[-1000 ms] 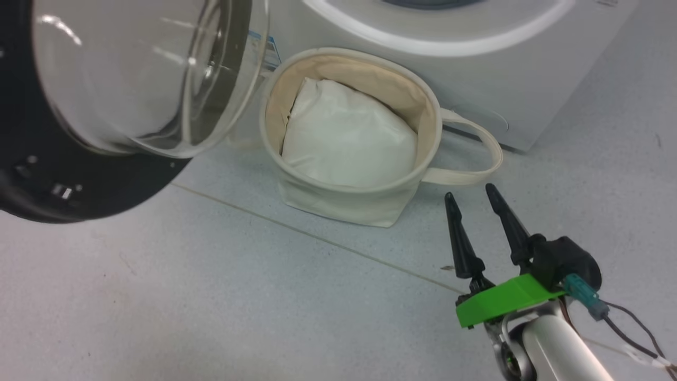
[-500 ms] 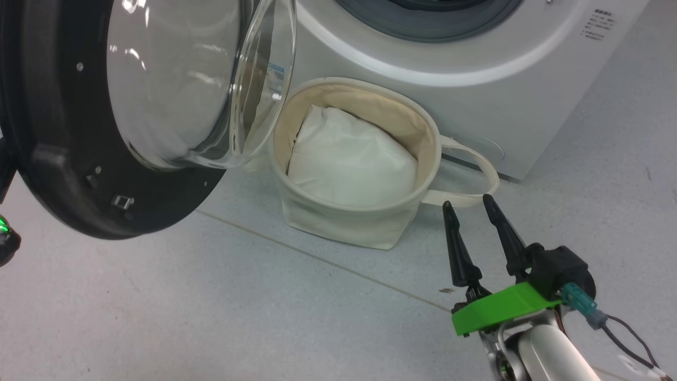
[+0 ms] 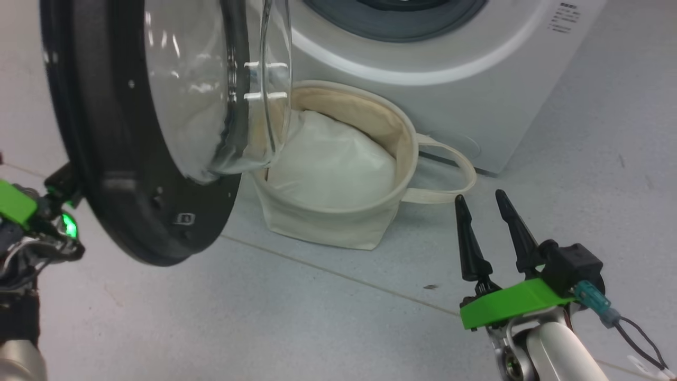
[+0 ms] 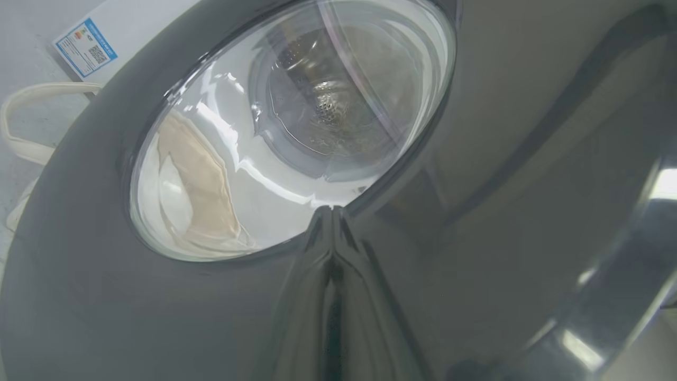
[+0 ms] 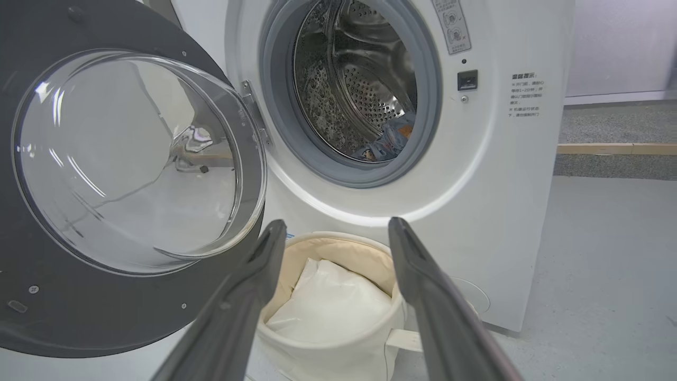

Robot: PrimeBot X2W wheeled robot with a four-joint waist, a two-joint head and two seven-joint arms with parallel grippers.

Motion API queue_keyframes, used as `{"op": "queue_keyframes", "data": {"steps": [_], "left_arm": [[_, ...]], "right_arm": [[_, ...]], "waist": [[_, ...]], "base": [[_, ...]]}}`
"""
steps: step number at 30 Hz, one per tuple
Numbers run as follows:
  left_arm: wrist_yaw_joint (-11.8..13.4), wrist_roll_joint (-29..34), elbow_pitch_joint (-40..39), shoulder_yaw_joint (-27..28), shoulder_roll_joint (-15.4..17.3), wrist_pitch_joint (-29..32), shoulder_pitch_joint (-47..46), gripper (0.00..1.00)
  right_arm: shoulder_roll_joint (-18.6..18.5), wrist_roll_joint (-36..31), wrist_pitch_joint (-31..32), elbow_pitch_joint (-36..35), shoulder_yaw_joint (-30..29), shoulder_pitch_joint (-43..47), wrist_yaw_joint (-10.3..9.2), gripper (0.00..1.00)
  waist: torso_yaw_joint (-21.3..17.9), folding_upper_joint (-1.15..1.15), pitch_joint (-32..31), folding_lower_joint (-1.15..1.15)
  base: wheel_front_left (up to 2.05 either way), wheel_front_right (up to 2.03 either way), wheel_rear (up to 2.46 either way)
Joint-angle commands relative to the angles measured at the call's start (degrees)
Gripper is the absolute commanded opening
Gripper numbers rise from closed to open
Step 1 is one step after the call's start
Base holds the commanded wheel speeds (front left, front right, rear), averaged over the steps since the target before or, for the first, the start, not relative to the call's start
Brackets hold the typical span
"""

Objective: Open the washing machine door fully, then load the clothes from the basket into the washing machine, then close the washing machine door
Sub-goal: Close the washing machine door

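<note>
One door (image 3: pixel 132 211) ajar, one basket (image 3: pixel 328 227), left pincer (image 4: pixel 332 211) closed — right pincer (image 3: pixel 479 197) wide

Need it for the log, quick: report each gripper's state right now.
Left gripper: shut, nothing between the fingers, tips at the washing machine door.
Right gripper: open, empty, beside the basket.

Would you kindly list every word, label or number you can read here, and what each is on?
Nothing reads clearly.
Blue label sticker on the washing machine: QR code, print too small.
Grey printed block on its front: blurred characters.
Grey strip higher up: symbols, unreadable.
</note>
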Motion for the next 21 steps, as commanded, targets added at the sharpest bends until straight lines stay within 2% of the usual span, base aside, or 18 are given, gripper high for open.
{"op": "queue_keyframes", "data": {"steps": [1,8,12,21], "left_arm": [[-0.41,-0.78,-3.62,0.57,1.35,1.38,-0.34,0.00],[-0.41,-1.06,-9.88,-2.52,-2.29,3.00,1.56,0.00],[-0.41,-1.03,-13.41,-4.65,-5.59,2.67,2.80,0.00],[-0.41,1.65,-11.88,-8.47,-10.37,-2.51,0.16,0.00]], "right_arm": [[0.89,0.78,-0.70,-2.25,0.88,0.31,0.01,1.00],[0.90,2.01,-0.70,-2.74,0.62,0.56,0.01,1.00],[0.90,2.25,-0.70,-3.03,0.02,0.69,0.01,1.00],[0.90,2.61,-0.70,-3.85,-1.10,0.12,0.01,1.00]], "waist": [[-0.82,0.00,-0.64,-0.01],[-3.02,0.00,-1.54,-0.01],[-4.59,0.00,-1.71,-0.01],[-9.85,0.00,-0.60,-0.01]], "base": [[0.00,0.00,0.00],[0.00,0.00,0.00],[0.00,0.00,0.00],[0.00,0.00,0.00]]}}
